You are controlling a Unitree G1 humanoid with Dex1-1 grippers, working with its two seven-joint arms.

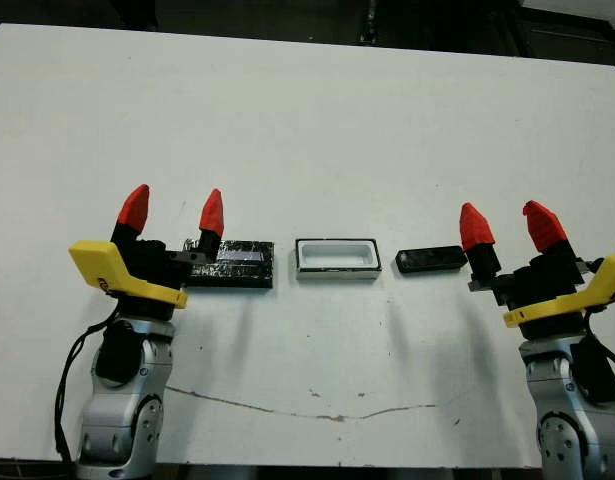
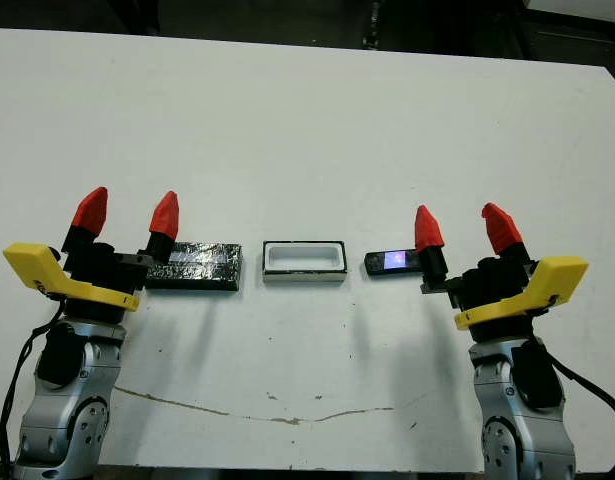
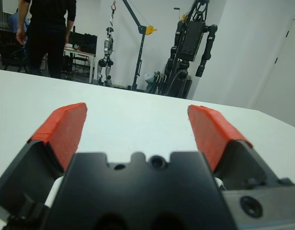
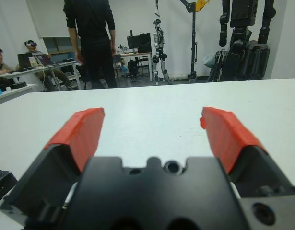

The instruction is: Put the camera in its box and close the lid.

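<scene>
White-rimmed box (image 1: 336, 257) between lid (image 1: 234, 263) and camera (image 1: 430, 260); left gripper (image 1: 174, 211) and right gripper (image 1: 502, 225) spread wide, empty.

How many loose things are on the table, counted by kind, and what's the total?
Flat glossy black slab lid: 1
Shallow white-rimmed rectangular tray box: 1
Slim matte-black oblong bar camera: 1
Total: 3, all lying separately on the white table.
</scene>
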